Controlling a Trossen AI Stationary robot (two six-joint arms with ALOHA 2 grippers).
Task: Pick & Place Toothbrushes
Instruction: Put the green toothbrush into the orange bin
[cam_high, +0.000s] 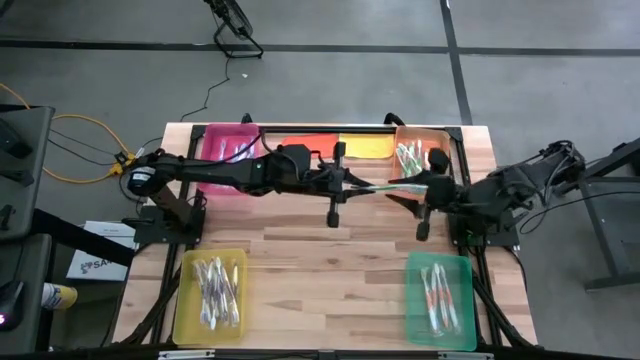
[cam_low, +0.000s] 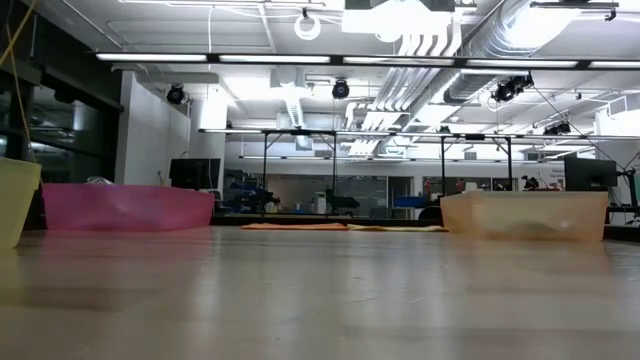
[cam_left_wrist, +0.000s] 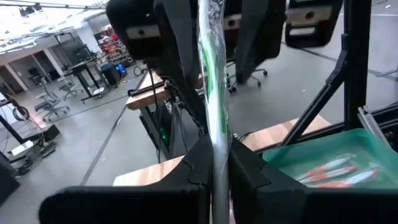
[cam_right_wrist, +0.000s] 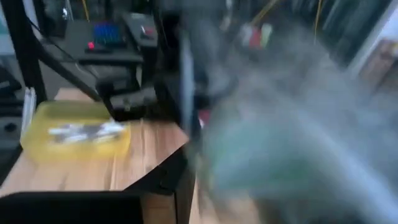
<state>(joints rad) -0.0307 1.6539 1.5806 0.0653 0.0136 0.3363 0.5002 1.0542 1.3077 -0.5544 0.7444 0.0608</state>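
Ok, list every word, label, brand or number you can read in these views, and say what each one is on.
White sheet beside the table's left edge, high view: dark print, too small to read.
Trays, toothbrushes, arms: no legible text.
Room behind the table, low view: no readable signs.

The high view looks straight down on the whole table (cam_high: 320, 250). The low view sits at tabletop level, facing the far pink tray (cam_low: 125, 208). Both wrist views look close past their own fingers; the right one, seemingly, toward the yellow tray (cam_right_wrist: 74, 134).
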